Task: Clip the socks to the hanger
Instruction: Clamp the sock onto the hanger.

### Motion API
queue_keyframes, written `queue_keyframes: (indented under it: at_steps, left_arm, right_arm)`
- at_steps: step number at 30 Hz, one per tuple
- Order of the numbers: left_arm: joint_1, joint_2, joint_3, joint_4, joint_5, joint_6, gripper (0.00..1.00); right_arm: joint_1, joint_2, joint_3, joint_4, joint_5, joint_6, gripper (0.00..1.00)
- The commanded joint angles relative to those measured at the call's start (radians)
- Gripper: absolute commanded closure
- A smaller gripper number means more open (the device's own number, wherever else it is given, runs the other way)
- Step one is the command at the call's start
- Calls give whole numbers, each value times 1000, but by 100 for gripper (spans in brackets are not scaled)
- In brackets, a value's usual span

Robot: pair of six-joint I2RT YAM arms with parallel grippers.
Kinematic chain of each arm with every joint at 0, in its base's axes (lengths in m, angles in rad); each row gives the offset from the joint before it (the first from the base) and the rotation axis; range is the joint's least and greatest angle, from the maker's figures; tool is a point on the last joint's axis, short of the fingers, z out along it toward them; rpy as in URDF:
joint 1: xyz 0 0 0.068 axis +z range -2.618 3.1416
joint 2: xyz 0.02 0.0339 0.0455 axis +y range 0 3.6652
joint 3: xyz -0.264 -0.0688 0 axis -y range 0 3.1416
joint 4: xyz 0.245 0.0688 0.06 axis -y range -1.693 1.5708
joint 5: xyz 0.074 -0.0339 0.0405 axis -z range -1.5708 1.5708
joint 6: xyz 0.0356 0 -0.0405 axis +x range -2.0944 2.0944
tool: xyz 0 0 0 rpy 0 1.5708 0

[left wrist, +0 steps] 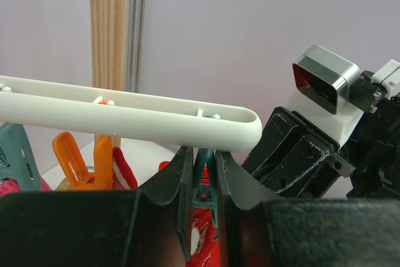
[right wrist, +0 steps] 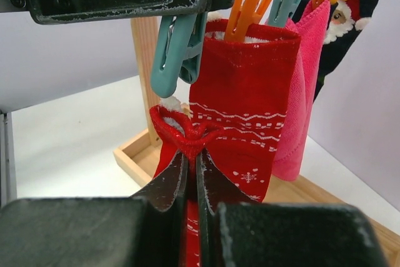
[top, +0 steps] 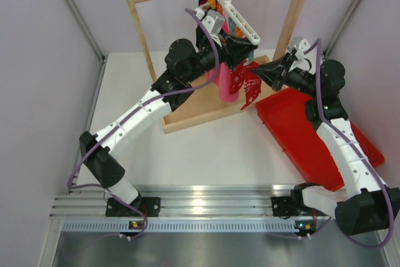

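i see right tool (right wrist: 192,157) pinched tight on cuff of first sock (right wrist: 181,132), just under teal clip (right wrist: 172,60) | left tool (left wrist: 203,154) squeezed shut on that teal clip at end of hanger (left wrist: 125,117) | second sock (right wrist: 244,98) hangs from orange clip (right wrist: 253,4), touching pink cloth (right wrist: 306,79)
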Motion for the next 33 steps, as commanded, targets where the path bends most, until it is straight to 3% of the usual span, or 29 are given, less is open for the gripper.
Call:
queue_keyframes:
  at_steps: [1,33]
  left_arm:
    - [-5,6,33,-1,36,-31,100]
    - [-4,9,8,-5,56,-44,100]
  right_arm:
    - [19,-15,29,75,-24,12,100]
    - [26,19,103,159,-27,85,100]
